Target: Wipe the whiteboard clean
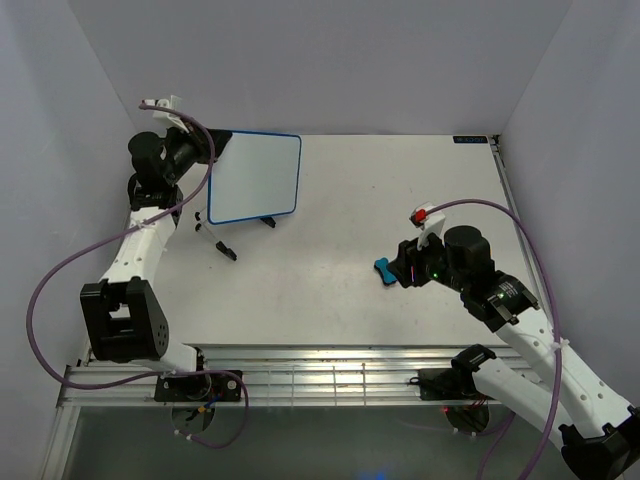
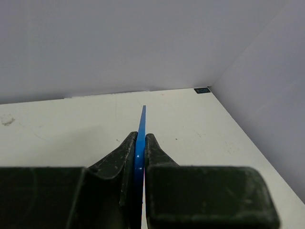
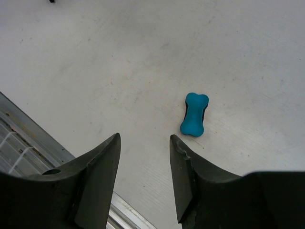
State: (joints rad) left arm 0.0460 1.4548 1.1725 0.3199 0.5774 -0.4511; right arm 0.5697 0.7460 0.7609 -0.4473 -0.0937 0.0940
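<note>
The whiteboard (image 1: 256, 177), white with a blue rim, is held up off the table at the back left, its face clean in the top view. My left gripper (image 1: 212, 150) is shut on its left edge; in the left wrist view the blue rim (image 2: 141, 129) runs edge-on between the fingers of the left gripper (image 2: 138, 143). A small blue bone-shaped eraser (image 1: 384, 270) lies on the table at the right. My right gripper (image 1: 402, 270) is open and empty, just right of the eraser. In the right wrist view the eraser (image 3: 194, 114) lies beyond the right gripper (image 3: 144, 139), up and right.
Two black-capped markers lie on the table below the board. The table's metal front rail (image 1: 320, 375) runs along the near edge and shows in the right wrist view (image 3: 33, 143). Walls close in the back and sides.
</note>
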